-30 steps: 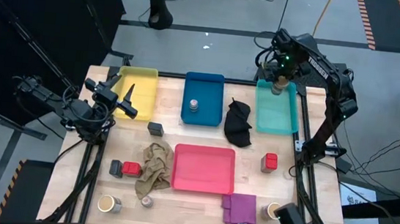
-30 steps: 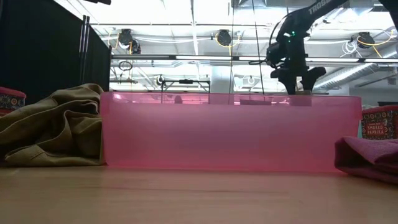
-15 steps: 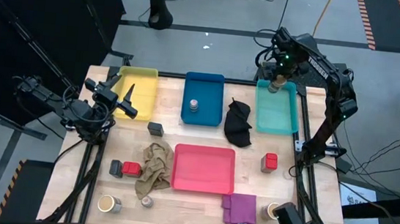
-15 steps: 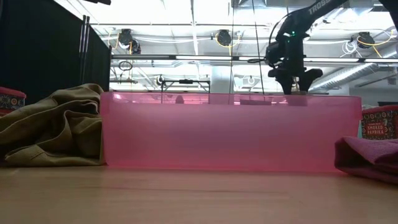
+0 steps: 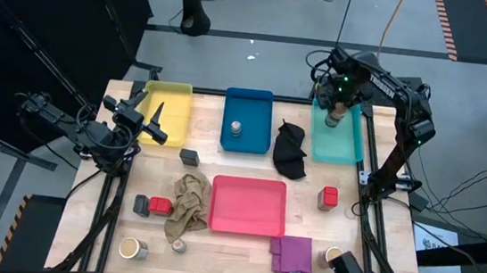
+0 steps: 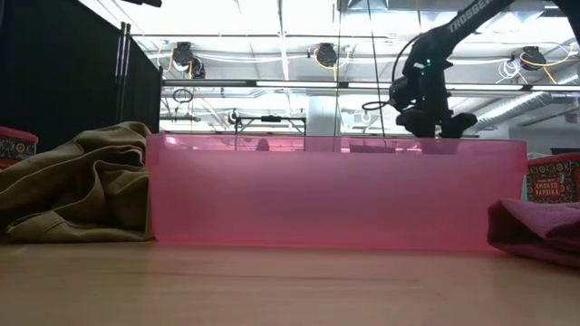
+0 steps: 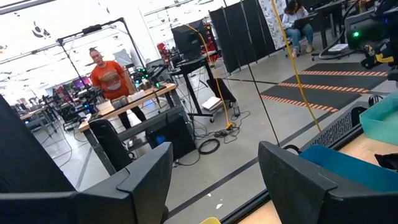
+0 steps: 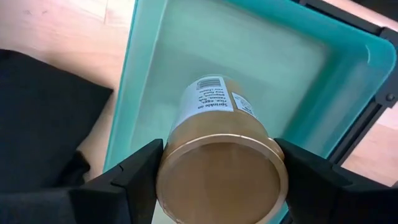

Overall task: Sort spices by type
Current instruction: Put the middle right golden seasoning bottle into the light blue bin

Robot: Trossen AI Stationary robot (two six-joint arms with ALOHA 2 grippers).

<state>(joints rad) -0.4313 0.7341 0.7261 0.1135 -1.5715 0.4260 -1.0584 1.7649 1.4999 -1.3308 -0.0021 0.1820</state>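
My right gripper (image 5: 336, 118) points down over the far end of the teal tray (image 5: 339, 146) and is shut on a tan round jar (image 8: 221, 168) with a white label. My left gripper (image 5: 157, 124) waits open and level by the yellow tray (image 5: 171, 103), touching nothing. Other spices rest on their bases. A silver tin (image 5: 236, 129) is in the blue tray (image 5: 249, 101). On the table stand a dark grey tin (image 5: 189, 157), a grey tin (image 5: 142, 205) beside a red cube (image 5: 160, 206), another red cube (image 5: 329, 197), and tan jars (image 5: 132, 249) (image 5: 333, 256). My right gripper pinches the tan jar between its two fingers (image 8: 134, 177), one on each side of the jar's upper end just below the lid (image 8: 221, 186). The fingers come from above, pointing down. The jar hangs nearly upright, lid up, inside the teal tray's outline. Whether its base touches the tray floor I cannot tell.
A red tray (image 5: 248, 205) lies mid-table and fills the low view (image 6: 335, 190). A black cloth (image 5: 291, 150) lies between the blue and teal trays. There is a beige cloth (image 5: 188, 203) left of the red tray and a purple cloth (image 5: 291, 254) near the front edge. A person stands beyond the far edge.
My right gripper has gone down with the tan jar toward the teal tray, and in the high view it has shifted a little toward the table's near edge. The jar stays between the fingers.
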